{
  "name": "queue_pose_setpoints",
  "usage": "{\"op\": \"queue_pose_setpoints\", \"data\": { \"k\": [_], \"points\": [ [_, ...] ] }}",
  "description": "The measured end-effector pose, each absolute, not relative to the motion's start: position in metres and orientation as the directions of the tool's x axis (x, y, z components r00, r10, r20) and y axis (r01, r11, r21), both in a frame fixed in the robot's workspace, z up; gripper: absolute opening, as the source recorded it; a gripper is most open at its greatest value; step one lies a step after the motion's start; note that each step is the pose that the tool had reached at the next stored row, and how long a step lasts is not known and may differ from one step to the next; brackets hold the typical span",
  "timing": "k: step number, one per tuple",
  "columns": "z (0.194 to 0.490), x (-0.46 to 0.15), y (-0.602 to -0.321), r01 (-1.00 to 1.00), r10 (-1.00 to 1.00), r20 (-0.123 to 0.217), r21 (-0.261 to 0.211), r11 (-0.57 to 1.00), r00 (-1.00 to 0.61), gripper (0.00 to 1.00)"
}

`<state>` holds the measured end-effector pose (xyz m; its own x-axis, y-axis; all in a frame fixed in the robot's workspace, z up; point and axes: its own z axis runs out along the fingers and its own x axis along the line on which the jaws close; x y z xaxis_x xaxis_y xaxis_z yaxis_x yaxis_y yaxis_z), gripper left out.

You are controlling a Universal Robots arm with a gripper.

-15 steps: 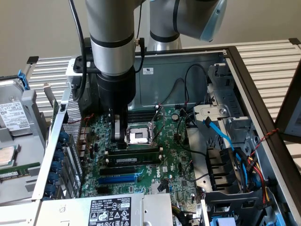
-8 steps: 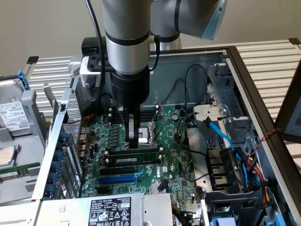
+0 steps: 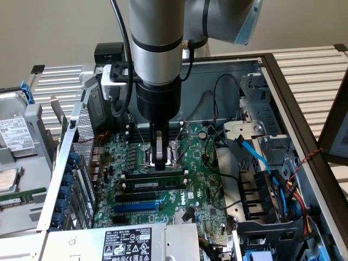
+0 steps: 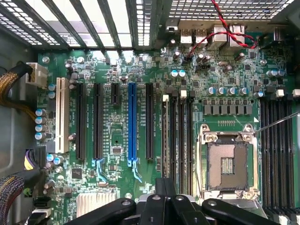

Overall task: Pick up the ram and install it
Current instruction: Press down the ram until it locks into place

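Observation:
The ram (image 3: 157, 176) is a long dark-green stick standing on edge in a memory slot of the green motherboard (image 3: 201, 185), inside the open computer case. In the wrist view the ram (image 4: 165, 136) shows edge-on as a thin pale line in the memory slot nearest the black expansion slots. My gripper (image 3: 160, 164) hangs straight down over the middle of the stick, shut, with its tips clear of the top edge. There is no contact. The dark fingers (image 4: 159, 199) line up with the stick's middle.
Bare black memory slots (image 4: 183, 140) lie beside the ram, then the open CPU socket (image 4: 227, 164). A blue expansion slot (image 3: 136, 207) sits nearer the labelled power supply (image 3: 130, 242). Cables and a drive cage (image 3: 255, 157) crowd the exterior view's right. Case walls (image 3: 60, 179) enclose the board.

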<state>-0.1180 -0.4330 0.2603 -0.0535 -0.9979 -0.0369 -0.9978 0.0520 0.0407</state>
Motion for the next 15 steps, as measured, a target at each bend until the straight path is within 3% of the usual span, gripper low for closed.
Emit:
{"op": "queue_pose_setpoints", "data": {
  "k": [15],
  "points": [
    [0.2603,-0.1180,-0.4330,-0.994,-0.994,-0.037,0.041,0.101,-0.103,0.10]
  ]
}}
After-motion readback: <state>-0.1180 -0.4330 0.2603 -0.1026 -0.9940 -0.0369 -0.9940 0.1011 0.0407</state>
